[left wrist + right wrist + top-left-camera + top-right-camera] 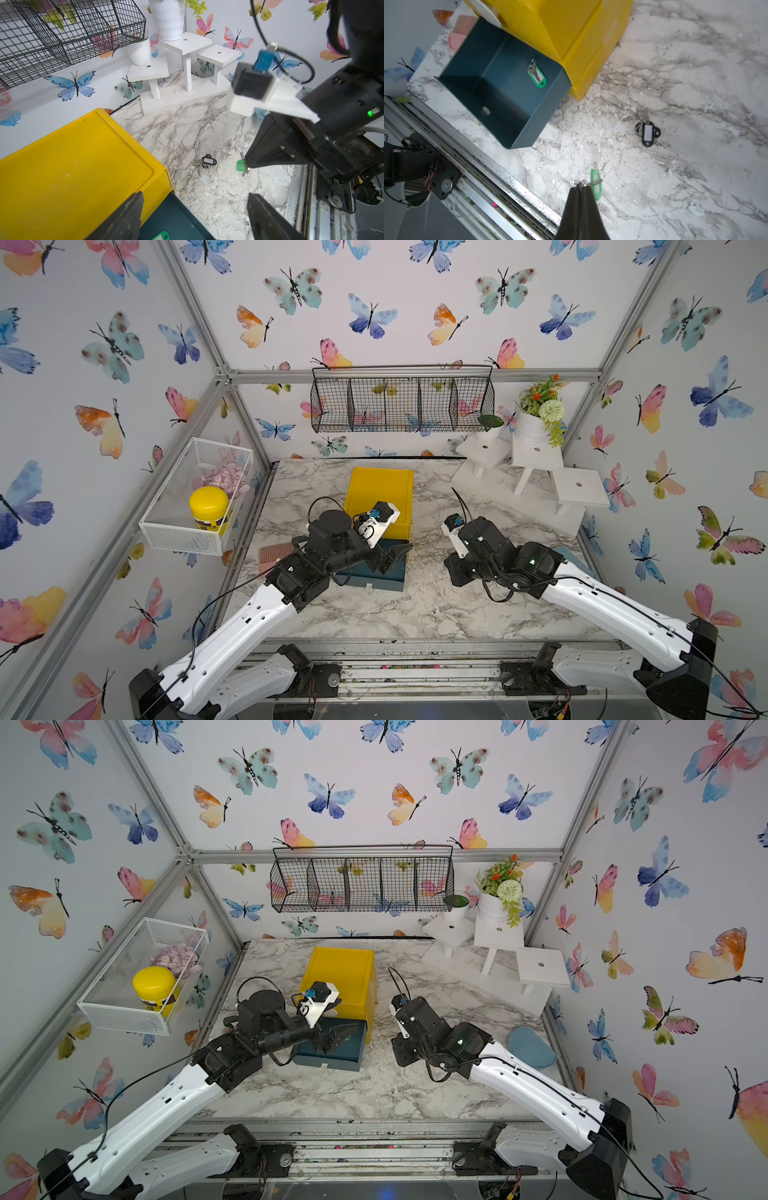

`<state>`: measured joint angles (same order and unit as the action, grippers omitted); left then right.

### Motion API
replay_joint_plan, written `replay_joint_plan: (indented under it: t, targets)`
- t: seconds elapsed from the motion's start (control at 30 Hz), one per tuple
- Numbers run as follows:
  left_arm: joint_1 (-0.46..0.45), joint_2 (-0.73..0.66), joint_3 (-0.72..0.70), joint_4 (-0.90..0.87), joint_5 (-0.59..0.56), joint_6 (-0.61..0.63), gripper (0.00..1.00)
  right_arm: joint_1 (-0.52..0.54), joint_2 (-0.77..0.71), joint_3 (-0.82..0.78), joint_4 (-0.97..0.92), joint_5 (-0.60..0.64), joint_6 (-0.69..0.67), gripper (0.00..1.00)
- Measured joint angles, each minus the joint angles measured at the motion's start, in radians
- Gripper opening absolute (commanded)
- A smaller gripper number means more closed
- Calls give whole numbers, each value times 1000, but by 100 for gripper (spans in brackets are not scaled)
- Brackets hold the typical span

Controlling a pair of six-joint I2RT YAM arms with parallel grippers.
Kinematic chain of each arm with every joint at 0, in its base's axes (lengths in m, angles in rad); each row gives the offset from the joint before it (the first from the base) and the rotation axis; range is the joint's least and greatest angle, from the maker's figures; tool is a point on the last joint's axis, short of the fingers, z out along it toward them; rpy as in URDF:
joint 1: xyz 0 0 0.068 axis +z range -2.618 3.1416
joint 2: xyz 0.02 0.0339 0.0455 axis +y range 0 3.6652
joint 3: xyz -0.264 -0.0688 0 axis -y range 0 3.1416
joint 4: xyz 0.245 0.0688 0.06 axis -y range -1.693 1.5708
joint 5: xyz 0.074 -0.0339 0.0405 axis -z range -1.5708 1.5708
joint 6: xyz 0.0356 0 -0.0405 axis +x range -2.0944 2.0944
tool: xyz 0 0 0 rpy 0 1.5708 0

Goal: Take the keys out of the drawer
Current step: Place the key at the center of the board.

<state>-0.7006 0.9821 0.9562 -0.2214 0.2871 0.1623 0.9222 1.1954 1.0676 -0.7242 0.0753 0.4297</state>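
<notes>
1. Marbled in white and grey, spreading beneath both sets of fingers as a tabletop (415, 614), flaking into pale chips.
2. Pinching the right gripper (580, 187) fully closed on the ring of the green-tagged keys (596, 185), tag hanging just beside the fingertips.
3. Holding the left gripper (195, 193) spread wide and gripping nothing, hovering over the teal drawer (500, 99) pulled out of the yellow cabinet (380, 493).
4. Lying on the drawer floor below the left fingers: a second green-tagged bunch (537, 76).
5. Lying on the marble near the right fingertips, between them and the cabinet: the black-tagged keys (646, 131).
6. Closing in all round with butterfly wallpaper (124, 344) and aluminium framing (415, 375).
7. Hanging far beyond the fingers, a black wire basket (401, 406); hanging out past the left fingers, a white mesh basket (195, 497) holding a yellow-lidded jar (209, 506).
8. Standing past the right fingers, potted plants (540, 414) on a white stepped stand (536, 456).
</notes>
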Motion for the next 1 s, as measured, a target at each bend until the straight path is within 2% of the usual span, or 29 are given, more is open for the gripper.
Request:
replay_joint_plan:
  t: [0.23, 0.5, 0.77, 1.0]
  targets:
    - [0, -9, -7, 0, -1, 6, 84, 0, 52, -139, 72, -61, 50, 2]
    - [0, -26, -23, 0, -1, 18, 84, 0, 167, -196, 174, -122, 48, 3]
    - [0, -26, -24, 1, -1, 33, 84, 0, 203, -197, 193, -130, 49, 9]
    - [0, -34, -57, 12, -1, 33, 84, 0, 204, -190, 182, -129, 50, 22]
